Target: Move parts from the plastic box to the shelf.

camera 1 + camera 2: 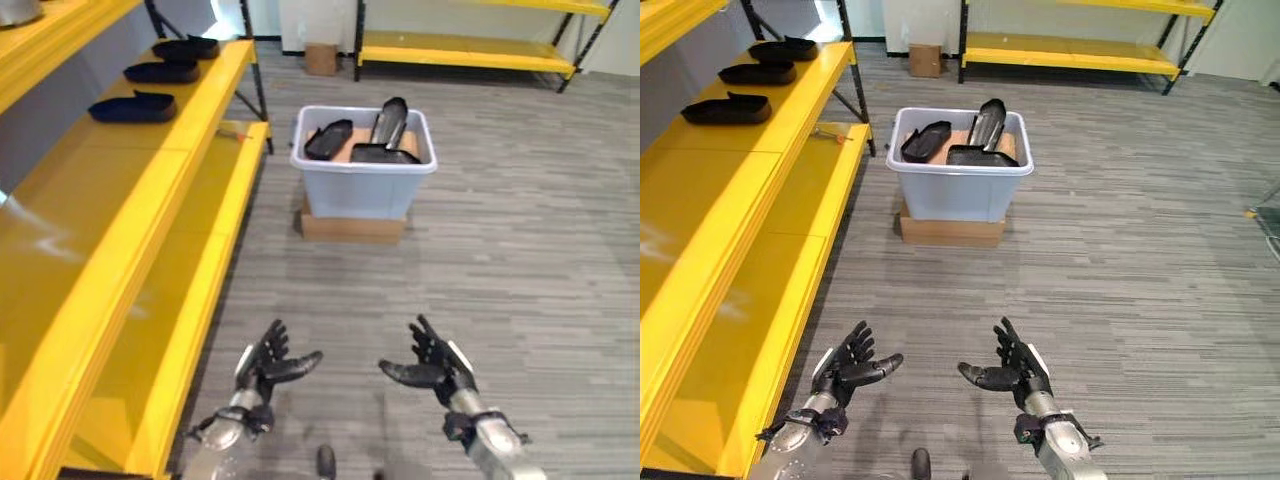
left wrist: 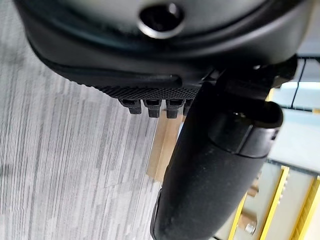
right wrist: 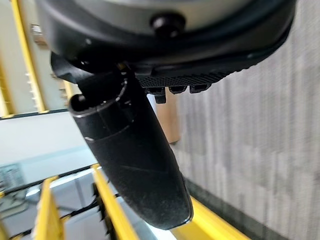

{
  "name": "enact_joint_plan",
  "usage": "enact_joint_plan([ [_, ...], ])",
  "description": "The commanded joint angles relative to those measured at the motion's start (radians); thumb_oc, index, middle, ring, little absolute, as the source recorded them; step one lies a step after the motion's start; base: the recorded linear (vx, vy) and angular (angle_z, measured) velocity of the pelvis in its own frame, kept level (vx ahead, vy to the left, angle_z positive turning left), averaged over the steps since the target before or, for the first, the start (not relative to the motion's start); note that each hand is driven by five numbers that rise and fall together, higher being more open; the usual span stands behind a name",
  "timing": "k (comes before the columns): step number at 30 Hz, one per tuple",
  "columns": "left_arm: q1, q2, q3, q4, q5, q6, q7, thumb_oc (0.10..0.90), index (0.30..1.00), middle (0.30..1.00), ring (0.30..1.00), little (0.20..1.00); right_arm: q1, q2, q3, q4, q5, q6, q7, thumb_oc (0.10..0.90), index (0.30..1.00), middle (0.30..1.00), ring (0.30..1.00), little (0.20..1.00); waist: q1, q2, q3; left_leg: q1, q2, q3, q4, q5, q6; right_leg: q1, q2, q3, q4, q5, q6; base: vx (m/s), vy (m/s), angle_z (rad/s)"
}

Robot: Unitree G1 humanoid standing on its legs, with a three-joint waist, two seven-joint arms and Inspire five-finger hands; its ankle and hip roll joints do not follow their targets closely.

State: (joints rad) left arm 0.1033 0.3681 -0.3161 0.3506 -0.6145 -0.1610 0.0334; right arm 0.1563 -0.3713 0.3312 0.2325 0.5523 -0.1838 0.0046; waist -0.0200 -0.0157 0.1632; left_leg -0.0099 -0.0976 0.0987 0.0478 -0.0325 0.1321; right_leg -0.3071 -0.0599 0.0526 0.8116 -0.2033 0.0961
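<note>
A pale plastic box (image 1: 364, 185) stands on a flat cardboard base ahead of me, with several black parts (image 1: 380, 135) leaning inside it. Three more black parts (image 1: 133, 106) lie in a row on the yellow shelf (image 1: 120, 200) at the left. My left hand (image 1: 268, 362) and right hand (image 1: 430, 365) hover high over the floor, well short of the box, palms facing each other. Both are open with fingers spread and hold nothing. The left hand (image 2: 210, 165) and right hand (image 3: 135, 155) show their thumbs stretched out in the wrist views.
The yellow shelf's lower level (image 1: 215, 260) runs along the left side. A second yellow rack (image 1: 470, 50) stands at the far wall, with a small cardboard box (image 1: 321, 58) beside it. Grey striped carpet (image 1: 520, 270) lies between me and the plastic box.
</note>
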Motion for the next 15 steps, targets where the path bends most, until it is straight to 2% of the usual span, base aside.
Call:
enact_joint_plan([
  [1,-0.033,-0.008,0.017,-0.08,0.019,-0.085,-0.023,0.9,1.0,1.0,1.0,1.0,-0.026,-0.017,-0.017,-0.059,0.009,-0.077,0.005,0.9,1.0,1.0,1.0,1.0,-0.017,0.013,-0.026,-0.019,0.062,-0.017,0.088,-0.034,-0.057,0.057,0.02,-0.019,-0.325,0.227,0.007,0.2,-0.02,-0.16],
  [2,-0.034,-0.01,0.02,-0.08,0.011,-0.086,-0.028,0.9,1.0,1.0,1.0,1.0,-0.026,-0.019,-0.018,-0.06,0.011,-0.079,0.006,0.9,1.0,1.0,1.0,1.0,-0.024,0.008,-0.023,-0.002,0.057,-0.012,0.088,-0.047,-0.062,0.04,0.02,-0.031,-0.398,0.223,0.005,0.3,-0.073,-0.05],
  [3,-0.035,-0.013,0.027,-0.083,0.009,-0.088,-0.031,0.9,1.0,1.0,1.0,1.0,-0.025,-0.026,-0.02,-0.064,0.002,-0.078,0.003,0.9,1.0,1.0,1.0,1.0,-0.036,0.003,-0.021,0.034,0.056,-0.001,0.081,-0.071,-0.072,0.027,0.0,-0.056,-0.523,0.255,0.011,0.32,-0.101,-0.02],
  [4,-0.035,-0.018,0.03,-0.084,0.006,-0.088,-0.032,0.9,1.0,1.0,1.0,1.0,-0.027,-0.03,-0.02,-0.064,-0.006,-0.077,-0.001,0.9,1.0,1.0,1.0,1.0,-0.043,0.006,-0.019,0.054,0.059,0.0,0.077,-0.08,-0.081,0.017,-0.01,-0.068,-0.574,0.275,0.016,0.43,-0.178,0.1],
  [5,-0.037,-0.025,0.034,-0.079,0.009,-0.093,-0.028,0.9,1.0,1.0,1.0,1.0,-0.026,-0.038,-0.022,-0.068,-0.015,-0.072,0.0,0.9,1.0,1.0,1.0,1.0,-0.059,0.002,-0.021,0.09,0.065,-0.011,0.077,-0.089,-0.099,0.006,-0.008,-0.054,-0.633,0.305,0.025,0.38,-0.205,0.1],
  [8,-0.042,-0.049,0.021,-0.068,-0.002,-0.088,-0.037,0.9,1.0,1.0,1.0,1.0,-0.03,-0.047,-0.023,-0.057,0.006,-0.07,0.002,0.9,1.0,1.0,1.0,1.0,-0.055,0.004,-0.053,0.117,0.098,-0.021,0.103,-0.074,-0.127,0.067,0.013,-0.078,-0.63,0.283,-0.01,0.44,-0.3,0.29],
  [10,-0.044,-0.058,0.015,-0.067,-0.031,-0.089,-0.038,0.9,1.0,1.0,1.0,1.0,-0.035,-0.061,-0.025,-0.058,0.013,-0.073,0.011,0.9,1.0,1.0,1.0,1.0,-0.061,0.018,-0.077,0.123,0.127,-0.051,0.103,-0.022,-0.154,0.081,0.042,-0.082,-0.613,0.238,-0.036,0.35,-0.31,0.07],
  [12,-0.05,-0.063,0.002,-0.06,-0.04,-0.09,-0.041,0.9,1.0,1.0,1.0,1.0,-0.037,-0.072,-0.024,-0.054,0.016,-0.077,0.009,0.9,1.0,1.0,1.0,1.0,-0.059,0.011,-0.068,0.051,0.141,-0.067,0.252,0.074,-0.182,0.118,0.054,-0.073,-0.624,0.215,-0.067,0.21,-0.296,0.06],
  [13,-0.058,-0.06,-0.006,-0.061,-0.051,-0.086,-0.04,0.9,1.0,1.0,1.0,1.0,-0.034,-0.082,-0.032,-0.062,0.023,-0.082,0.006,0.9,1.0,1.0,1.0,1.0,-0.047,-0.012,-0.045,-0.038,0.148,-0.074,0.425,0.16,-0.199,0.155,0.051,-0.07,-0.631,0.204,-0.091,0.19,-0.334,0.27],
  [14,-0.054,-0.058,-0.011,-0.066,-0.057,-0.084,-0.043,0.9,1.0,1.0,1.0,1.0,-0.024,-0.089,-0.04,-0.065,0.024,-0.084,-0.001,0.9,1.0,1.0,1.0,1.0,-0.039,-0.029,-0.025,-0.089,0.157,-0.067,0.512,0.174,-0.19,0.181,0.049,-0.061,-0.63,0.192,-0.112,0.27,-0.287,0.62],
  [15,-0.044,-0.057,-0.014,-0.069,-0.046,-0.079,-0.037,0.9,1.0,1.0,1.0,1.0,-0.012,-0.091,-0.049,-0.064,0.024,-0.084,-0.014,0.9,1.0,1.0,1.0,1.0,-0.024,-0.031,-0.02,-0.157,0.116,-0.068,0.465,0.124,-0.171,0.215,0.041,-0.055,-0.641,0.18,-0.112,0.25,-0.123,0.59],
])
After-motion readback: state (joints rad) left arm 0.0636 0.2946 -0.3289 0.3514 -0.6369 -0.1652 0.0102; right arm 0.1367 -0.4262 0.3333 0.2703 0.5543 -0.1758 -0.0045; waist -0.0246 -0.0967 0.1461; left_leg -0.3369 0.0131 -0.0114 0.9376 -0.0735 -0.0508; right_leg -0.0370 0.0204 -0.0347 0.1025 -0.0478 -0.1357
